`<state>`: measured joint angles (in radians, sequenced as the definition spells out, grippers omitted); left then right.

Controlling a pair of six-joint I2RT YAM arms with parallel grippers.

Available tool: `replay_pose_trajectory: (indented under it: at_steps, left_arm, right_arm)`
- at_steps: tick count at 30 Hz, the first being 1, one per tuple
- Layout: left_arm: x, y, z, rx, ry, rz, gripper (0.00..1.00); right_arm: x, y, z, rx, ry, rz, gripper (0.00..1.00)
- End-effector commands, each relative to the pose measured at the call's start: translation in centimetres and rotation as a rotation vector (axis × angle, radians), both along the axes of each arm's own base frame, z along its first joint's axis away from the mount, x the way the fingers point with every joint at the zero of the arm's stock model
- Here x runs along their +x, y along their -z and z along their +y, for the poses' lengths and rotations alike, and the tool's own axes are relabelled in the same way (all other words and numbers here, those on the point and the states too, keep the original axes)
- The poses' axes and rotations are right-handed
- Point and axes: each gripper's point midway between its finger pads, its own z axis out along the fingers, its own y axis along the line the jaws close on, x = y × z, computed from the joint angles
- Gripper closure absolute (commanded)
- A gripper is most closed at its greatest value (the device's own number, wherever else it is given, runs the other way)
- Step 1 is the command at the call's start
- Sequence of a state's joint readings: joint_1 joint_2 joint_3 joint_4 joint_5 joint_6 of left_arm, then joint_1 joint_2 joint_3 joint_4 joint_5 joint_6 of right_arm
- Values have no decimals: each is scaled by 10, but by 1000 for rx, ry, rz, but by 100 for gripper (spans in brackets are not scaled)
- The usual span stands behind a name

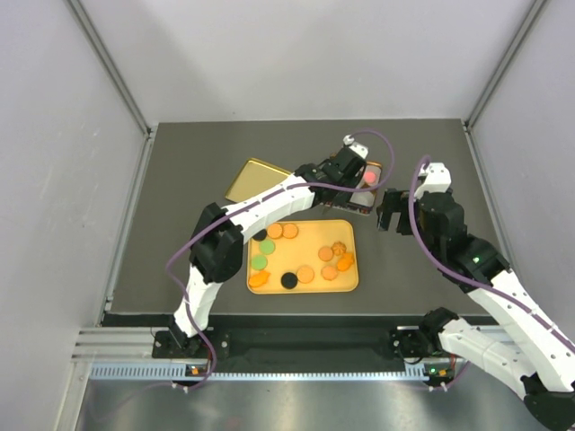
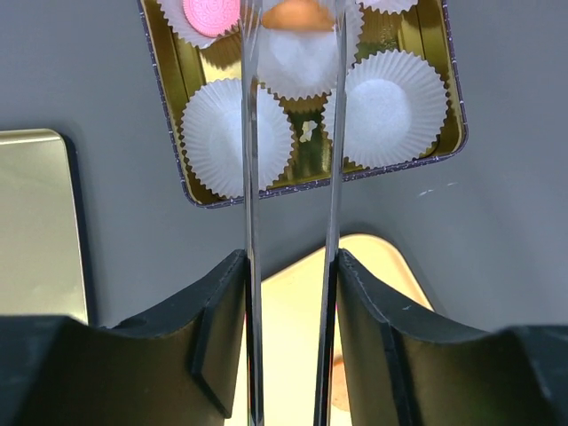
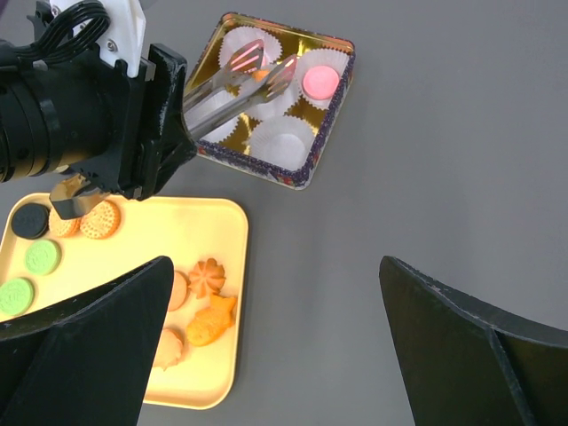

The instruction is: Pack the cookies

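My left gripper (image 2: 291, 262) holds a pair of metal tongs (image 2: 250, 177), which reach over the gold tin (image 2: 457, 133). An orange cookie (image 2: 297, 13) sits between the tong tips, over the middle white paper cup (image 2: 302, 62); whether the tips still pinch it I cannot tell. A pink cookie (image 2: 211, 13) lies in another cup. More cookies (image 1: 305, 274), orange, green and black, lie on the yellow tray (image 1: 310, 256). My right gripper (image 3: 275, 266) hangs open over bare table, to the right of the tray (image 3: 177, 231) and the tin (image 3: 333, 115).
The tin's gold lid (image 1: 252, 180) lies at the back left of the tray. Two empty paper cups (image 2: 235, 138) fill the tin's near row. A fish-shaped cookie (image 3: 210, 321) and a flower-shaped one (image 3: 207, 277) lie near the tray's right edge.
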<state>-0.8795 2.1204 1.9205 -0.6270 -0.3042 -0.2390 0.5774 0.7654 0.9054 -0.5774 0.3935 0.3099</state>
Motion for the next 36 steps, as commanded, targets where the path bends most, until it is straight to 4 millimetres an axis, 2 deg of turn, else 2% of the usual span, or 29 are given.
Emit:
replay_pose_trajectory:
  at_steps: [1,6,10,13,14,16,17,18,19,20,21,22,23,24,25,26,27,28,29,30,32,33,34,36]
  left_arm:
    - [9,-25,-9,-58,4,-68,52]
    - [10,-28,-9,-59,7,-76,46]
    - [9,-37,-7,-68,13,-84,46]
    - [4,-52,-7,-97,30,-97,46]
    - [1,-64,-6,-117,35,-105,47]
    - [-9,-68,-6,-134,57,-90,47]
    - [-14,-82,-3,-153,62,-100,47]
    - [-20,-85,-2,-157,70,-99,48]
    - [-28,-80,3,-142,75,-82,48]
    - [-36,-92,6,-160,82,-91,48]
    - [-44,-82,13,-144,80,-66,48]
    - [-52,-82,17,-142,86,-57,48]
    - [-63,-95,22,-166,97,-66,48]
    - [-74,-82,31,-145,99,-34,48]
    - [-84,-95,38,-172,107,-45,48]
    - [-97,-93,41,-170,128,-26,48]
    - [-108,-79,50,-151,129,7,48]
    - [-118,-90,58,-175,138,-4,48]
    - [-129,-87,62,-170,150,10,48]
    - [-140,-74,71,-148,154,47,48]
    - [-162,-76,79,-162,183,68,48]
    - [-175,-65,85,-143,198,108,48]
    - [-183,-69,90,-151,208,109,48]
    - [-203,-57,95,-125,242,145,48]
  right_arm:
    - [-1,-21,-5,31,16,-47,0]
    - [-1,-20,-5,31,16,-46,0]
    - [-1,-21,-5,30,17,-46,0]
    - [0,-23,-5,29,18,-49,0]
    - [0,-24,-5,28,18,-52,0]
    - [1,-25,-5,28,18,-52,0]
    - [1,-26,-5,27,21,-56,0]
    - [1,-27,-6,27,22,-56,0]
    - [1,-28,-5,26,20,-59,0]
    - [1,-30,-5,30,20,-63,0]
    - [2,-30,-5,30,20,-63,0]
    - [2,-31,-5,30,22,-63,0]
    - [2,-33,-5,34,21,-66,0]
    - [2,-32,-4,32,19,-65,0]
    - [3,-33,-4,34,19,-66,0]
    - [3,-33,-4,30,18,-65,0]
    - [4,-32,-3,30,18,-64,0]
    - [4,-30,-3,28,18,-60,0]
    - [5,-30,-3,28,18,-60,0]
    - [6,-29,-2,28,15,-58,0]
    - [7,-27,-1,32,19,-56,0]
    - [8,-25,0,31,16,-52,0]
    - [9,-25,1,31,15,-51,0]
    - [10,-22,3,34,14,-45,0]
